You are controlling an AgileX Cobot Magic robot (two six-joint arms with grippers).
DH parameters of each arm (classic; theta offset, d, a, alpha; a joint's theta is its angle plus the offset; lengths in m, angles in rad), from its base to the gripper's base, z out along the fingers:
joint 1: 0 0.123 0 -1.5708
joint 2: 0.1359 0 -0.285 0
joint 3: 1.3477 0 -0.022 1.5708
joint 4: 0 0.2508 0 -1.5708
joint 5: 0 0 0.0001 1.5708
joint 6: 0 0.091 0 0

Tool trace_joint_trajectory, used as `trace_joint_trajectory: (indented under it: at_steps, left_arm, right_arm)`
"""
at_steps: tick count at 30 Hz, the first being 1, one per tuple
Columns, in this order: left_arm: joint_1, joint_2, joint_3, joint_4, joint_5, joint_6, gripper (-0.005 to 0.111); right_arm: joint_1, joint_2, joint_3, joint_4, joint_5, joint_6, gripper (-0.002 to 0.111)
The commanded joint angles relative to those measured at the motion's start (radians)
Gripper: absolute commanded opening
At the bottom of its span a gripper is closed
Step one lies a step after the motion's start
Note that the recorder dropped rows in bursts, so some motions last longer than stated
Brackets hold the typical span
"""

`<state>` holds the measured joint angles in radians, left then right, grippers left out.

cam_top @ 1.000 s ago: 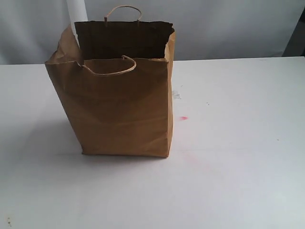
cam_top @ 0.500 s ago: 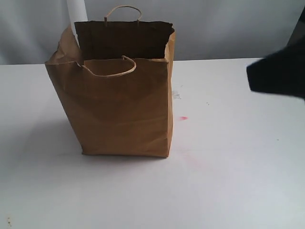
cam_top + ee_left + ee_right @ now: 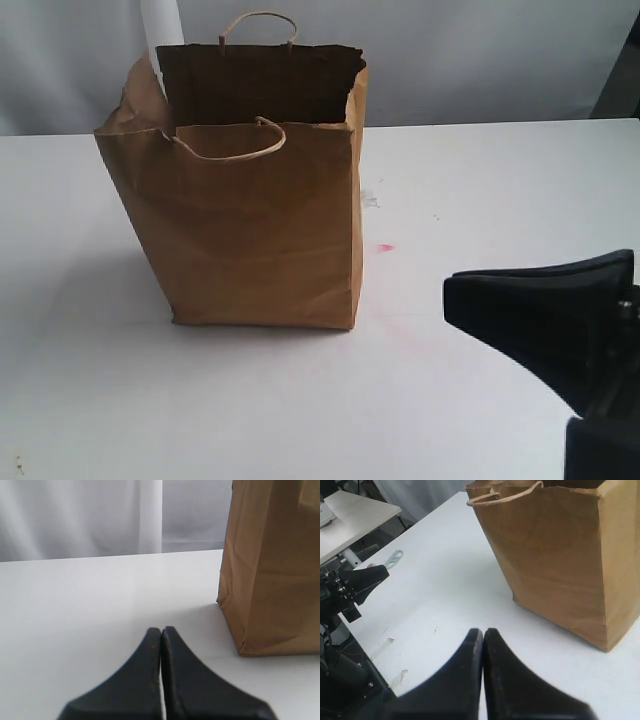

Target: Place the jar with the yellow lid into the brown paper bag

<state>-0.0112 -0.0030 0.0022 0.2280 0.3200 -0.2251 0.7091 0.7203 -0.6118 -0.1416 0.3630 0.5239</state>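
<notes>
The brown paper bag stands upright on the white bench, its long axis vertical and its ragged mouth open upward. The yellow-lidded jar appears in no view; whether it lies hidden inside the bag cannot be told. The left gripper and the right gripper both show jaws pressed together, holding nothing. Judgement: locate the jar first, then lower it lid-up through the mouth's centre, clear of the handles.

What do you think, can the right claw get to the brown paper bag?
Probably yes. The right claw is shut and raised, off to one side of the brown paper bag. Only white table shows between them, so nothing seems to block the way.
</notes>
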Motion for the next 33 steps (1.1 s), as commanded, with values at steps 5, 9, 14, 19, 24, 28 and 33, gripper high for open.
trace_joint_trajectory:
  at_steps: [5,9,14,19,24,28,33]
  left_arm:
    - [-0.005,0.003,-0.002,-0.004,-0.009,-0.004,0.001]
    - [-0.005,0.003,-0.002,-0.004,-0.009,-0.004,0.001]
    - [-0.005,0.003,-0.002,-0.004,-0.009,-0.004,0.001]
    - [-0.005,0.003,-0.002,-0.004,-0.009,-0.004,0.001]
    - [-0.005,0.003,-0.002,-0.004,-0.009,-0.004,0.001]
    - [-0.005,0.003,-0.002,-0.004,-0.009,-0.004,0.001]
    - [-0.005,0.003,-0.002,-0.004,-0.009,-0.004,0.001]
  right_arm:
    - [0.007,-0.006,0.007,-0.059,-0.022,0.001,0.0]
    - [-0.024,-0.075,0.057,-0.202,-0.088,0.001,0.0]
    - [-0.197,-0.199,0.221,-0.253,-0.284,0.001,0.0]
    - [-0.354,-0.373,0.381,-0.253,-0.385,0.004,0.0]
    - [-0.523,-0.622,0.512,-0.16,-0.385,0.004,0.0]
    - [-0.607,-0.701,0.528,-0.13,-0.373,-0.015,0.0]
    - [-0.607,-0.703,0.528,-0.146,-0.273,-0.079,0.0]
